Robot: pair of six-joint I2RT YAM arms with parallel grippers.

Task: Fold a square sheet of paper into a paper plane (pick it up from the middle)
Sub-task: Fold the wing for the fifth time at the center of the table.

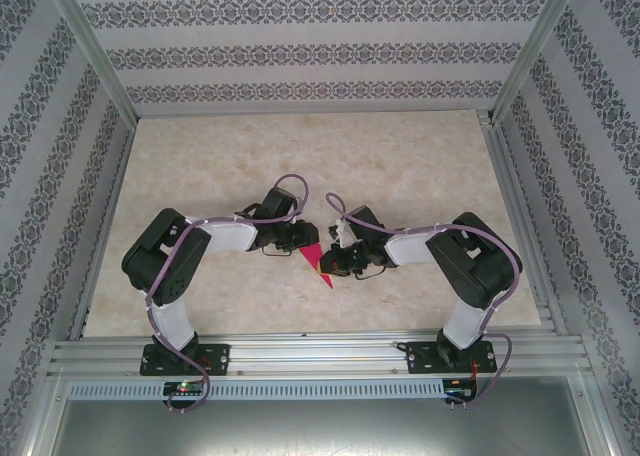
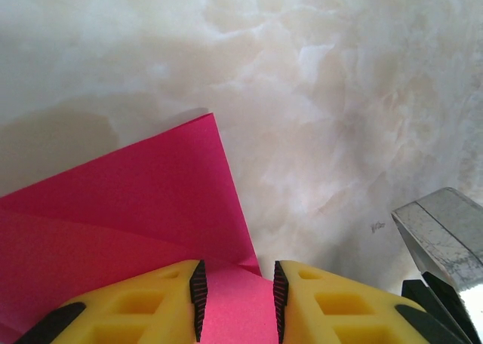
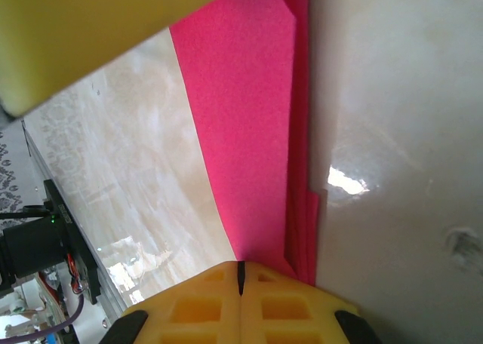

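Note:
The magenta-pink paper (image 1: 316,263) lies folded into a narrow pointed, layered shape on the table between my two arms. In the left wrist view, a folded flap of the paper (image 2: 136,208) spreads to the left. My left gripper (image 2: 238,272) stands over it, jaws apart, with pink paper filling the gap between the pads. In the right wrist view, the paper (image 3: 241,118) runs as a long strip with stacked layers along its right edge. My right gripper (image 3: 240,265) is shut on its near end. From above, the left gripper (image 1: 303,244) and right gripper (image 1: 333,261) nearly meet at the paper.
The marble-patterned tabletop (image 1: 400,166) stretches bare behind and beside the arms. Patterned walls enclose it, and a metal rail (image 1: 320,356) runs along the near edge. A grey and black part (image 2: 441,242) of the right arm shows close at the right of the left wrist view.

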